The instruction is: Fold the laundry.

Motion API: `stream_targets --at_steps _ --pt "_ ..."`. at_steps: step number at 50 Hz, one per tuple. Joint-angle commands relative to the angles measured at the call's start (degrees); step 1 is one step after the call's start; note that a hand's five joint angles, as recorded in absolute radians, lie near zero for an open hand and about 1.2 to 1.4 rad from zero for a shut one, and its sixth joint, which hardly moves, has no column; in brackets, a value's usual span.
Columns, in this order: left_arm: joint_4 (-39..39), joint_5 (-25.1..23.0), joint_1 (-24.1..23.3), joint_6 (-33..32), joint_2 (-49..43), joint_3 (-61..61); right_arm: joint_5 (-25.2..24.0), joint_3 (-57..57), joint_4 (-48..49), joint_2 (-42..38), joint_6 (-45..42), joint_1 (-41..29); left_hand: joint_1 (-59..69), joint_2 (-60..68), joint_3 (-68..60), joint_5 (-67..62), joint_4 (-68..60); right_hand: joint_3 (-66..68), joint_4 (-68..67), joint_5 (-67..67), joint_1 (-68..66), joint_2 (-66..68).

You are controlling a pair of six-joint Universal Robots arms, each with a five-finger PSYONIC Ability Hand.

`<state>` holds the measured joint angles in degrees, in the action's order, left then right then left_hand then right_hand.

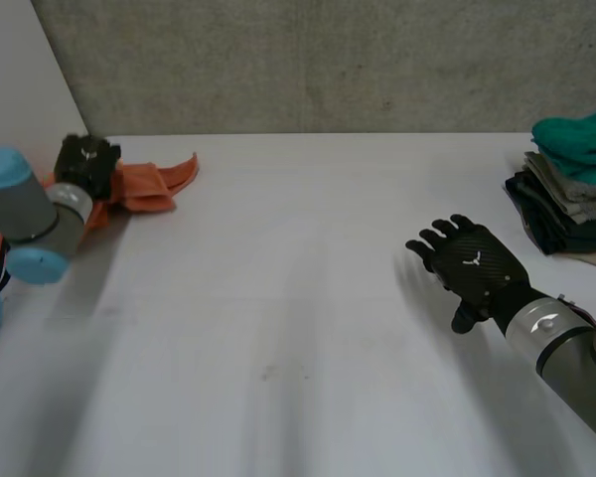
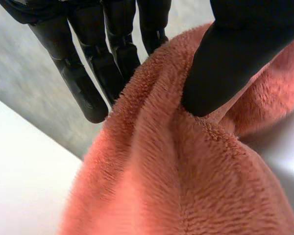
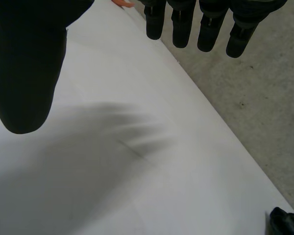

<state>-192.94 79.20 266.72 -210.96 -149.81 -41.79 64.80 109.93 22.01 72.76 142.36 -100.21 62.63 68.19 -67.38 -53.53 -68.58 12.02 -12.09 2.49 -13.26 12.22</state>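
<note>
head view puts the orange cloth (image 1: 147,186) at the far left corner of the white bench (image 1: 278,328), bunched and rumpled, one tongue of it trailing toward the middle. the left robot hand (image 1: 86,161) sits on the cloth's outer end. in the left wrist view its thumb (image 2: 235,58) presses into the fleecy cloth from one side and its fingers (image 2: 88,83) lie against the other side of the same ridge, so this robot hand has a pinch on a fold of the cloth.

the right robot hand (image 1: 472,266) hovers over bare bench at the right side, well apart from the cloth. its own wrist view shows the fingers (image 3: 186,24) straight and the thumb spread wide, with nothing between them.

at the far right edge lies a stack of folded laundry (image 1: 566,194), a teal piece on top of grey and dark ones. i take these as pieces already done. for the orange cloth i judge the job barely begun: it has no fold in it, and it has yet to be drawn to the open middle of the bench, laid flat, folded and added to the stack.
</note>
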Motion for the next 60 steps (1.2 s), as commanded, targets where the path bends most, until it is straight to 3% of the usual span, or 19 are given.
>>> stream_targets --at_steps 1,6,9,13,18,22,27,32,37,38,39,40,41,42,45,46,54,57,60 --pt "-0.2 1.6 -7.9 12.8 24.0 -17.9 5.5 -0.8 1.0 0.5 1.9 0.0 17.4 11.8 -12.6 -16.5 -11.4 -2.0 2.1 -2.5 3.3 -2.2" --pt "0.2 1.4 -15.2 23.9 39.7 -27.3 10.8 -1.6 0.6 2.5 6.8 0.2 17.4 11.8 -12.6 -16.5 -11.4 -2.0 2.1 -2.5 3.3 -2.2" --pt "-0.1 1.3 -18.5 26.4 44.7 -29.8 14.6 -2.3 -0.3 5.6 14.3 0.5 17.4 11.8 -12.6 -16.5 -11.4 -2.0 2.1 -2.5 3.3 -2.2" --pt "0.0 1.7 -25.0 26.6 45.7 -29.5 16.1 -3.9 -5.6 7.9 24.9 0.5 17.4 11.8 -12.6 -16.5 -11.4 -2.0 2.1 -2.5 3.3 -2.2" --pt "2.6 2.0 -30.7 24.6 43.2 -28.2 12.7 -7.9 -15.8 8.8 37.4 0.3 17.4 11.8 -12.6 -16.5 -11.4 -2.0 2.1 -2.5 3.3 -2.2" --pt "5.3 2.3 -32.8 22.5 42.3 -28.1 6.8 -11.3 -19.0 7.8 46.4 0.0 17.4 11.8 -12.6 -16.5 -11.4 -2.0 2.1 -2.5 3.3 -2.2" --pt "7.1 2.4 -36.4 22.1 42.9 -28.4 1.7 -18.7 -18.8 -3.3 54.0 -0.9 17.4 11.8 -12.6 -16.5 -11.4 -2.0 2.1 -2.5 3.3 -2.2" --pt "8.1 3.9 -38.3 22.1 44.1 -29.1 1.5 -26.6 -18.7 -13.2 56.2 -8.1 17.4 11.8 -12.6 -16.5 -11.4 -2.0 2.1 -2.5 3.3 -2.2" --pt "8.6 5.8 -38.5 22.1 45.6 -30.0 2.1 -35.3 -18.8 -23.4 54.1 -15.8 17.4 11.8 -12.6 -16.5 -11.4 -2.0 2.1 -2.5 3.3 -2.2" --pt "8.6 6.0 -38.5 22.0 46.0 -30.2 2.3 -36.2 -18.5 -24.3 53.8 -16.5 17.4 11.8 -12.6 -16.5 -11.4 8.2 -8.1 7.7 -7.0 8.0" --pt "8.6 6.1 -38.6 21.9 46.4 -30.4 4.3 -37.9 -17.5 -26.1 53.9 -17.1 17.4 11.8 -12.6 -16.5 -11.4 44.5 -44.4 44.0 -43.2 44.3" --pt "8.7 6.1 -38.6 21.9 47.2 -30.9 6.1 -38.4 -16.7 -26.2 54.0 -17.0 17.4 11.8 -12.6 -16.5 -11.4 64.3 -64.2 63.8 -63.1 64.1" --pt "8.7 6.1 -38.6 21.9 47.7 -31.2 8.7 -38.7 -15.0 -26.2 54.0 -17.0 17.4 11.8 -12.6 -16.5 -11.4 67.9 -67.9 67.5 -66.7 67.7" --pt "8.9 6.1 -38.6 21.8 48.2 -31.3 12.9 -38.6 -12.5 -25.6 52.9 -16.5 17.4 11.8 -12.6 -16.5 -11.4 68.0 -67.9 67.5 -66.7 67.8" --pt "9.5 6.6 -38.0 21.7 50.7 -33.0 18.6 -37.1 -9.1 -22.9 49.0 -15.4 17.4 11.8 -12.6 -16.5 -11.4 68.0 -67.9 67.5 -66.7 67.8" --pt "9.7 6.7 -37.6 21.6 51.2 -33.5 19.9 -35.5 -8.6 -19.6 43.2 -14.2 17.4 11.8 -12.6 -16.5 -11.4 68.0 -67.9 67.5 -66.7 67.8" --pt "10.7 6.6 -26.6 14.6 55.1 -37.6 15.6 -30.8 -13.9 -2.1 9.6 -6.8 17.4 11.8 -12.6 -16.5 -11.4 68.0 -67.9 67.5 -66.7 67.8" --pt "11.6 6.4 -24.8 13.1 54.3 -38.4 14.3 -30.9 -19.8 0.8 4.9 -8.9 17.4 11.8 -12.6 -16.5 -11.4 68.0 -67.9 67.5 -66.7 67.8" --pt "11.4 6.3 -24.4 12.9 50.8 -39.1 14.0 -31.6 -23.1 1.5 5.4 -10.3 17.4 11.8 -12.6 -16.5 -11.4 68.0 -67.9 67.5 -66.7 67.8"
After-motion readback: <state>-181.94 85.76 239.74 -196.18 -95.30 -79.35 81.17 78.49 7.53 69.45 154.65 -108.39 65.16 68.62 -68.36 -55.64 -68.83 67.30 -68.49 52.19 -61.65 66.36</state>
